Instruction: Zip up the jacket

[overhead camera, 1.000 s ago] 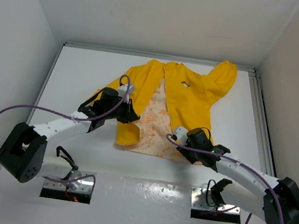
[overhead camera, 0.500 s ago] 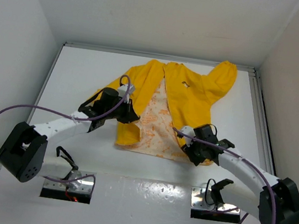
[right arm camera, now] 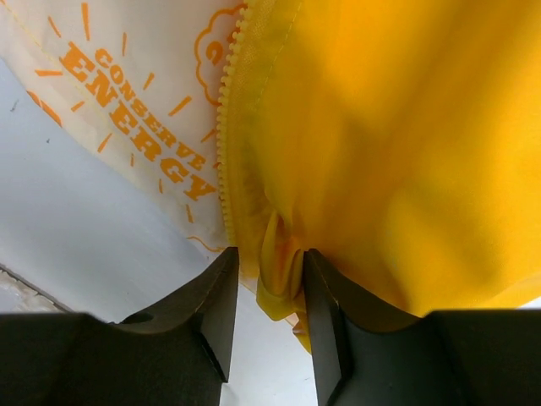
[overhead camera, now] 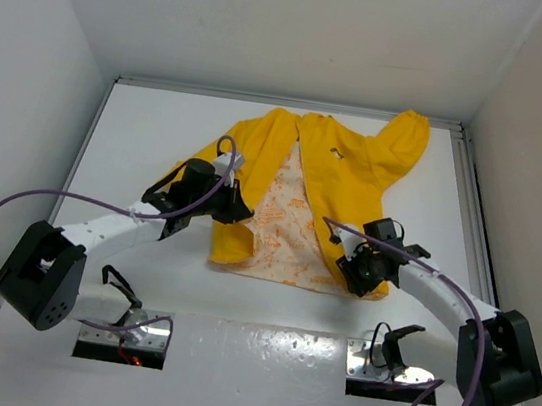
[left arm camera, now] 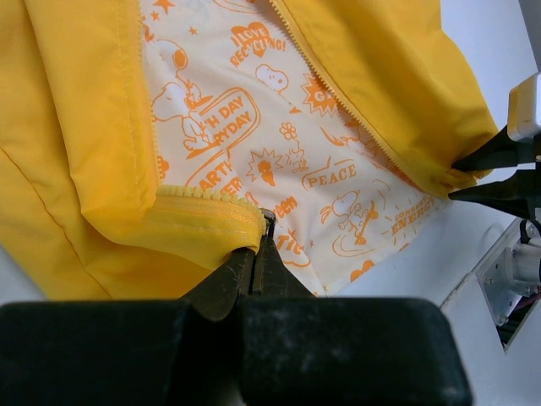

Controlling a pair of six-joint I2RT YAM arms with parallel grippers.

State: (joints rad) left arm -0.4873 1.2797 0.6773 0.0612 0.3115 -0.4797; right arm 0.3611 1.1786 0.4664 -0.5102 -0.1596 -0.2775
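Right arm has swung outward since a second ago: right pincer (overhead camera: pixel 360 272) (right arm camera: pixel 269 272) now straddles a hem fold at the right panel's bottom corner, beside the zipper teeth, fingers spread slightly wider than the fold, not clamped. Left pincer (overhead camera: pixel 237 208) (left arm camera: pixel 255 252) unmoved – pressed together on the other zipper edge's bottom end. The jacket (overhead camera: pixel 356 175) (left arm camera: pixel 76 127) (right arm camera: pixel 389 144) lies open mid-tabletop (overhead camera: pixel 139 134), bright yellow, collar far, zipper edges running near-to-far – bottom ends well apart across the orange-printed lining (overhead camera: pixel 282 230) (left arm camera: pixel 254 110).
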